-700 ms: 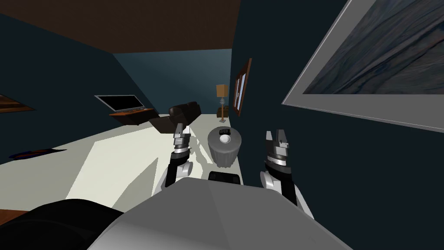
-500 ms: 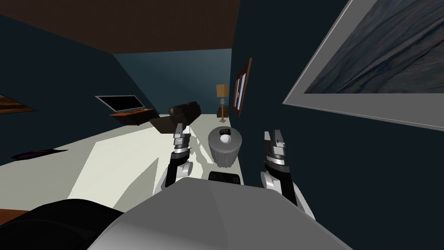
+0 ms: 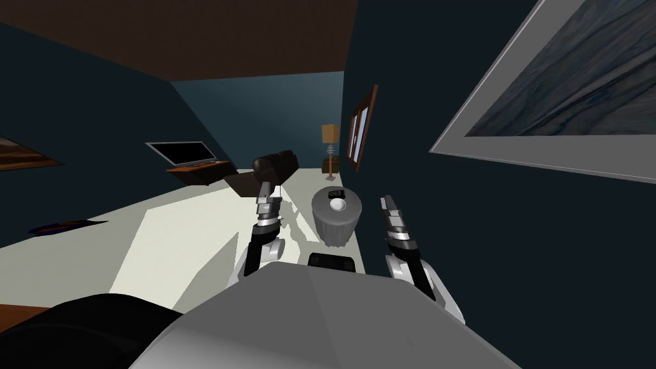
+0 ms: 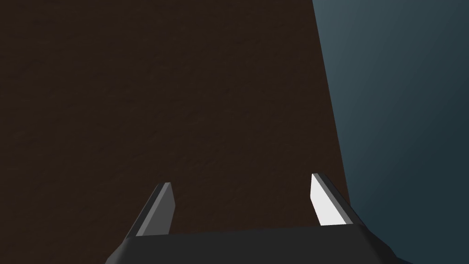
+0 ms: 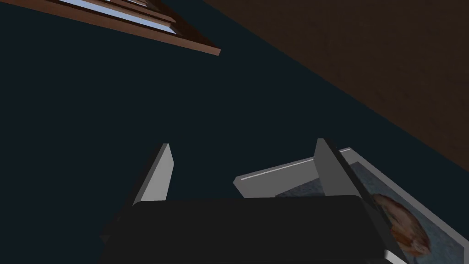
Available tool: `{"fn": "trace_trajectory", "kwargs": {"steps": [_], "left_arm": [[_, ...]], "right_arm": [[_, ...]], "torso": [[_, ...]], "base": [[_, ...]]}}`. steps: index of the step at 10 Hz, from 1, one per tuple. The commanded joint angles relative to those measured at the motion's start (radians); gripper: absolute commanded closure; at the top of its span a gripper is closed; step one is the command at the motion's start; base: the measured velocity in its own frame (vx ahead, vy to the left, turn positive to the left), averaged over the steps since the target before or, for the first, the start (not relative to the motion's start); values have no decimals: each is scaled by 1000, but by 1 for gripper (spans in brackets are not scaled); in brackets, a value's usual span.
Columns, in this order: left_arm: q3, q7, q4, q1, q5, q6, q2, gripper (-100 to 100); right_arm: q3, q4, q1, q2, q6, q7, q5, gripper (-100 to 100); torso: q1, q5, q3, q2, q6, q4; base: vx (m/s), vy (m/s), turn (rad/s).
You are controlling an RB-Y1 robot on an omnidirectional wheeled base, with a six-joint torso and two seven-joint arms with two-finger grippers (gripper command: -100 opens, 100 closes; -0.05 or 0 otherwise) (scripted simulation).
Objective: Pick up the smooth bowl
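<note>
A small white bowl [image 3: 337, 205] sits on top of a round grey side table [image 3: 336, 225] a short way ahead of me, close to the dark wall. A small dark object [image 3: 336, 193] lies on the tabletop just behind the bowl. My right gripper [image 3: 387, 204] is raised to the right of the table, short of the bowl and apart from it; in the right wrist view its fingers [image 5: 158, 176] stand open with nothing between them. My left gripper [image 3: 264, 190] is held up to the left of the table, and its fingers [image 4: 161, 208] are open and empty.
A dark wall with a framed picture [image 3: 564, 96] runs close along my right side, with a window [image 3: 359, 128] further on. A dark armchair [image 3: 272, 170], a lamp [image 3: 330, 148] and a TV [image 3: 182, 152] on a low stand are beyond the table. Pale floor [image 3: 192, 230] lies open to the left.
My right hand has turned edge-on and shifted slightly toward the table. The whole head view has moved a little, so my head or base moved. The bowl has stayed in place.
</note>
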Motion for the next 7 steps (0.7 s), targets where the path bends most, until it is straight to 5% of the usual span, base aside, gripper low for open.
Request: {"fn": "trace_trajectory", "kwargs": {"steps": [1, 7], "left_arm": [[0, 0, 0, 0, 0, 0, 0, 0], [0, 0, 0, 0, 0, 0, 0, 0]], "right_arm": [[1, 50, -22, -49, 6, 18, 20, -100], [34, 242, -81, -212, 37, 105, 117, -100]], "torso": [[0, 0, 0, 0, 0, 0], [1, 0, 0, -1, 0, 0]], "base": [[-33, 124, 19], [-16, 135, 32]]}}
